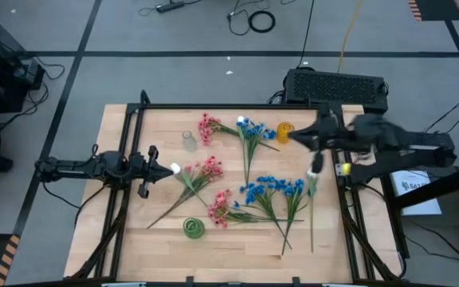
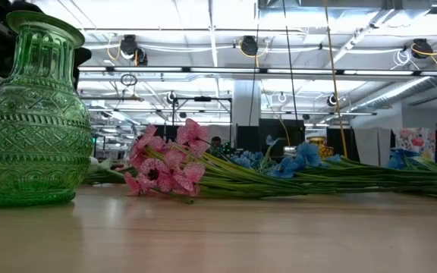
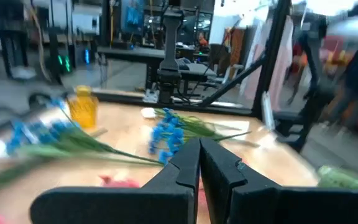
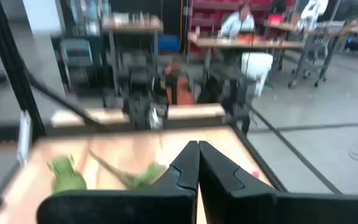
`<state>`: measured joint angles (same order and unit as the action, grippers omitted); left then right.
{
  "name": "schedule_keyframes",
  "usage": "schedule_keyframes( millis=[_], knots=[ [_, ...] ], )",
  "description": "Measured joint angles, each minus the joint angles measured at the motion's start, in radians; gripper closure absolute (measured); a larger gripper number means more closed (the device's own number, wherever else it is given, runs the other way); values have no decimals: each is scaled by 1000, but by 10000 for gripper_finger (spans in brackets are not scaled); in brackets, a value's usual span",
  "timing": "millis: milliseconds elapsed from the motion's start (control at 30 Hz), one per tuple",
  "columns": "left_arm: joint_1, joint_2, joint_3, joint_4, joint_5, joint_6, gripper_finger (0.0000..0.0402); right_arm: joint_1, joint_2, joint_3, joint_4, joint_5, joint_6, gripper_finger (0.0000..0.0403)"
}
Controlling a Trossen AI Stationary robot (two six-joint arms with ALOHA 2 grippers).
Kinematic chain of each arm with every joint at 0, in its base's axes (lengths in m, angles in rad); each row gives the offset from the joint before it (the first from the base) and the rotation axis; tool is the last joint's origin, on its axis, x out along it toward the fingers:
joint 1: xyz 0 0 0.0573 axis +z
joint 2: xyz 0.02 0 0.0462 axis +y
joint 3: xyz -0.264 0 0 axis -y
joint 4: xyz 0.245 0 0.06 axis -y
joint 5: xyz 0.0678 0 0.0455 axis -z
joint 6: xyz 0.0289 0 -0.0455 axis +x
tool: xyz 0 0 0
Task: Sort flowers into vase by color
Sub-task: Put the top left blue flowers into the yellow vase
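Several sprigs lie flat on the wooden table: pink ones [image 1: 208,127] [image 1: 205,169] [image 1: 220,207], blue ones [image 1: 251,130] [image 1: 273,190], and a white one [image 1: 313,182] near the right edge. A green vase [image 1: 194,228] stands near the front; the low view shows the green vase [image 2: 29,114] close up beside pink blossoms [image 2: 165,167]. A clear vase [image 1: 188,140] and a yellow vase [image 1: 285,131] stand farther back. My left gripper [image 1: 168,169] [image 3: 199,155] is shut and hovers left of the middle pink sprig. My right gripper [image 1: 293,137] [image 4: 197,158] is shut high above the table.
A black frame rail [image 1: 237,106] runs along the table's far edge, with uprights at the sides. A black box [image 1: 337,88] sits behind the far right corner. Bare wood [image 1: 118,231] lies at the front left. A seated person [image 4: 238,22] shows far off in the room.
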<state>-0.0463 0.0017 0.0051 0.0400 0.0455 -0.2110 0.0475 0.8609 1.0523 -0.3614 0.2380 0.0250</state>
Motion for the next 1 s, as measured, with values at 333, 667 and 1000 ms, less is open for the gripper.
schedule_keyframes(
  millis=[333, 667, 1000],
  knots=[
    [0, 13, 58, -25, -170, -68, 384, 24, 204, -179, 174, -4, 152, 335],
    [0, 189, 396, -190, -185, 9, 393, 86, 389, -296, 409, -8, 277, 252],
    [0, 494, 700, -358, -191, 38, 394, 133, 554, -296, 599, -8, 203, 163]
  ],
)
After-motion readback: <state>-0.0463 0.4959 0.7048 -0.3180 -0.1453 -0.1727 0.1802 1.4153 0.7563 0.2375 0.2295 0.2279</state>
